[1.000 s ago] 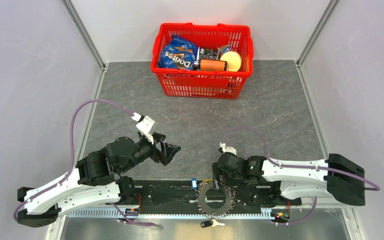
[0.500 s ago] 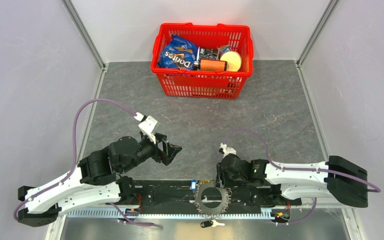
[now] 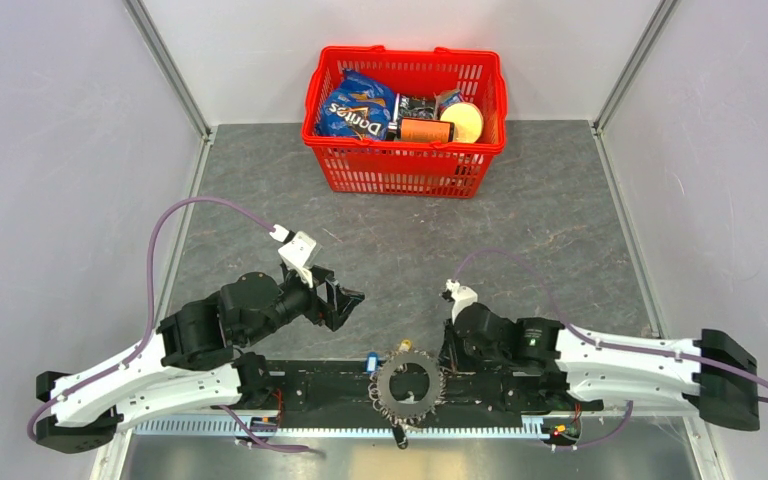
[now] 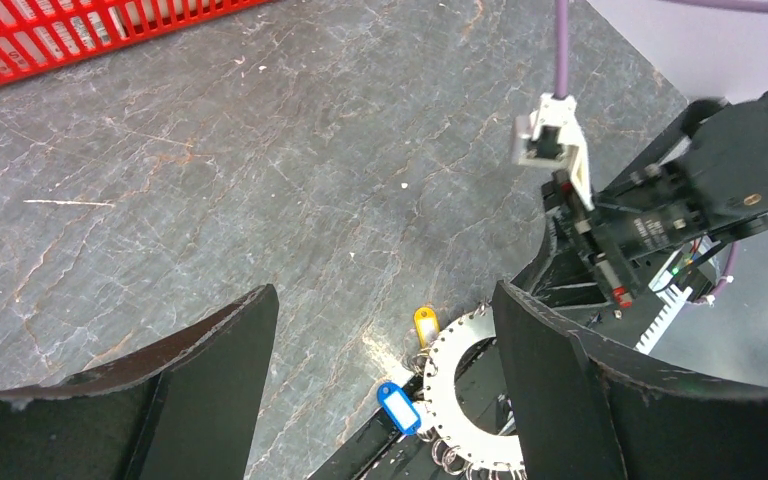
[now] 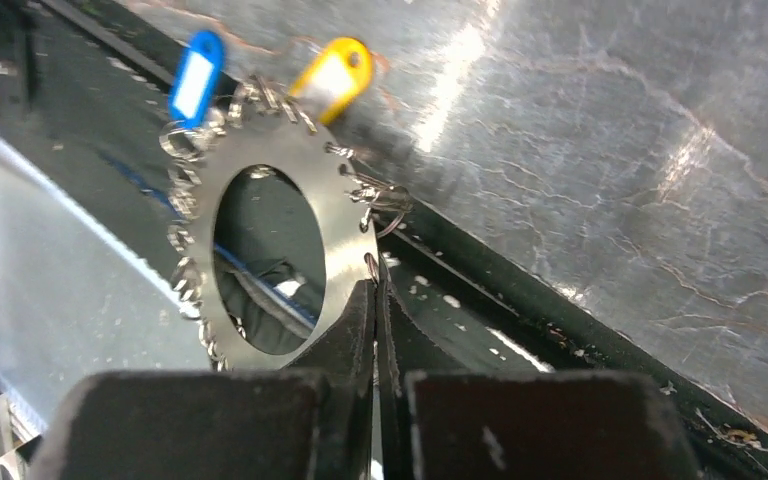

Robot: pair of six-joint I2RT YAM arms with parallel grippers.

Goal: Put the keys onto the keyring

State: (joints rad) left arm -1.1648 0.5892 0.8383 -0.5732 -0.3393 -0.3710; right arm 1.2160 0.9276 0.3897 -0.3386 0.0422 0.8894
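Right gripper (image 5: 375, 292) clenched, apparently pinching the rim of the grey toothed metal keyring disc (image 5: 346, 222). Left gripper (image 4: 382, 296) released, well apart from it.

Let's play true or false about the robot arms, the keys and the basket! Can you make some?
1. The right gripper is shut on the keyring's edge. True.
2. The yellow key sits next to the blue key by the keyring. True.
3. The left gripper holds the blue key. False: it is open and empty, above the table.
4. The basket is green. False: it is red.
5. A Doritos bag lies in the basket. True.
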